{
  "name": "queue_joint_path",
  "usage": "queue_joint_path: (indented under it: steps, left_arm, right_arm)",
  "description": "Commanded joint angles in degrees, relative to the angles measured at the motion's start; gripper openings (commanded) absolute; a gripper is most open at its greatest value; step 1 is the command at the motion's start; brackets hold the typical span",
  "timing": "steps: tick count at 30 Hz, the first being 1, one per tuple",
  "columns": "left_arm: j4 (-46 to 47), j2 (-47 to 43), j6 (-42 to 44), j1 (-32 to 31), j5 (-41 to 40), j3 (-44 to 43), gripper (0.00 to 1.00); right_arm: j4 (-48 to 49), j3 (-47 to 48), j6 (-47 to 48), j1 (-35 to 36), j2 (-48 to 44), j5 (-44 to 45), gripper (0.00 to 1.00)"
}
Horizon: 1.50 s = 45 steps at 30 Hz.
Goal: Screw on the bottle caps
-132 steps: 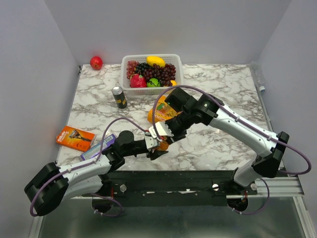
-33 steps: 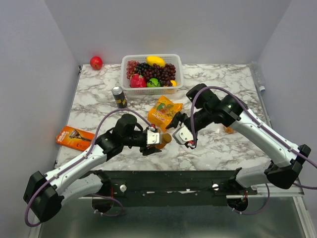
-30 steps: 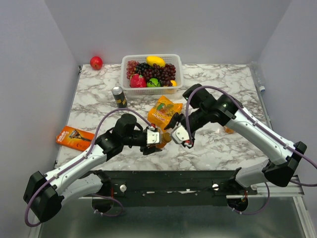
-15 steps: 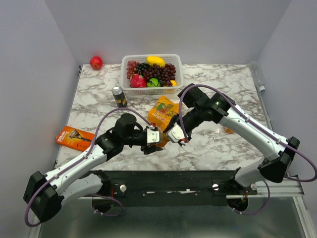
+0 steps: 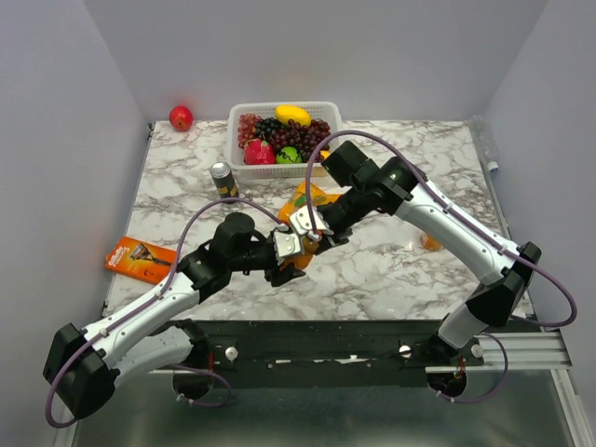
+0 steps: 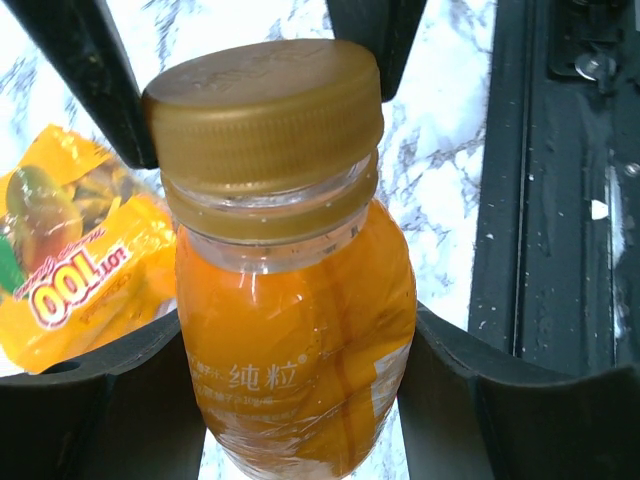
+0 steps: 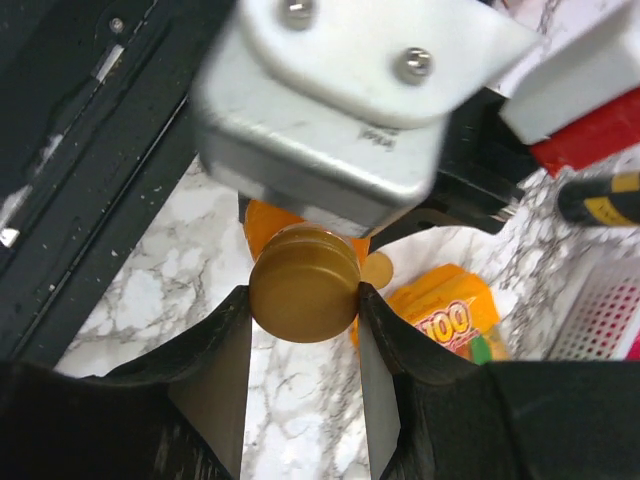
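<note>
— Marble table [image 5: 391,270] seen from above, grey walls round it. What's new?
— The right arm. A second ago it stood off to the right of the bottle with its fingers wider apart than now. Now the right tool [image 5: 312,235] has swung in over the left tool [image 5: 285,251]. The left tool holds the orange bottle [image 5: 299,260] over the near part of the table, just in front of the snack packet [image 5: 310,196].
— And the left arm?
— Unmoved, with the same hold in the same place. A second orange bottle [image 5: 429,243] lies well apart on the right.
— The left wrist view?
— The left tool's fingers press the bottle's belly from both sides. The golden cap [image 6: 265,115] sits on the neck. Two dark fingers [image 6: 95,70] of the right tool flank that cap.
— Are they touching it?
— The right wrist view answers better. The cap fills the gap and both pads lie against its rim. So the right tool is pinching the cap.
— What does that mean for the job?
— I judge that the grip for twisting has only just been made. A strip of clear neck shows under the cap, so it looks seated but not wound down. The turning is yet to do. Whether the far bottle has its cap I cannot tell.
</note>
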<state>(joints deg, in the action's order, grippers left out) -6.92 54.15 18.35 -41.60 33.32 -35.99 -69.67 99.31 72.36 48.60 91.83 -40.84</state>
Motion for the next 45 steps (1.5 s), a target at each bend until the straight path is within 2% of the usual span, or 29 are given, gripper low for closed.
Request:
queue_joint_path:
  steps: [1, 12, 17, 20, 22, 23, 26, 29, 33, 36, 37, 41, 45]
  left_arm:
    - [8.8, -1.9, -6.5, 0.2, -8.7, -3.3, 0.00]
    - [10.3, -2.6, -4.3, 0.1, -18.5, -4.9, 0.00]
    - [10.2, -3.1, -4.2, 0.1, -21.8, -3.7, 0.00]
    - [9.6, -3.3, -3.9, 0.1, -22.9, -3.0, 0.00]
    - [9.2, -3.4, -3.6, 0.1, -22.6, -1.8, 0.00]
    - [8.3, -3.7, -2.8, 0.1, -22.4, -0.9, 0.00]
    - [5.5, -5.0, -0.9, 0.3, -18.3, 0.8, 0.00]
    - [2.5, -7.1, 1.7, 0.4, -11.2, 2.8, 0.00]
    - [-2.0, -6.9, 2.7, 0.4, -6.3, 2.1, 0.00]
    - [-6.2, -5.3, 5.1, 0.5, -1.7, -0.8, 0.00]
    - [-6.8, -4.9, 6.1, 0.5, -0.7, -1.5, 0.00]
    - [-10.7, -2.1, 8.6, 0.5, 4.9, -5.0, 0.00]
    - [-14.5, 0.8, 10.8, 0.6, 7.5, -8.6, 0.00]
  right_arm:
    - [0.8, 4.1, -18.1, 1.0, 5.1, 0.6, 0.16]
    - [-16.4, 29.8, -39.9, -1.5, 26.4, -1.1, 0.08]
    - [-11.4, 27.3, -51.9, -2.1, 25.5, -0.2, 0.00]
    - [-10.2, 26.2, -56.7, -2.2, 24.8, 2.9, 0.01]
    - [-10.0, 26.0, -56.9, -2.2, 23.6, 5.0, 0.07]
    - [-10.0, 26.9, -56.2, -2.2, 23.1, 5.8, 0.38]
    - [-10.2, 28.0, -50.6, -2.9, 19.5, 6.8, 0.57]
    - [-9.3, 28.0, -46.0, -4.3, 15.0, 4.5, 0.67]
    - [-8.7, 24.4, -41.0, -4.6, 9.4, 3.5, 0.72]
    - [-7.2, 17.8, -34.1, -4.7, 3.6, 3.0, 0.72]
    - [-5.8, 11.4, -28.5, -4.7, 1.3, 1.5, 0.72]
    - [10.1, -4.3, -17.3, -4.1, -9.9, -0.5, 0.73]
    - [17.5, -9.2, -12.0, -2.1, -12.8, 0.8, 0.74]
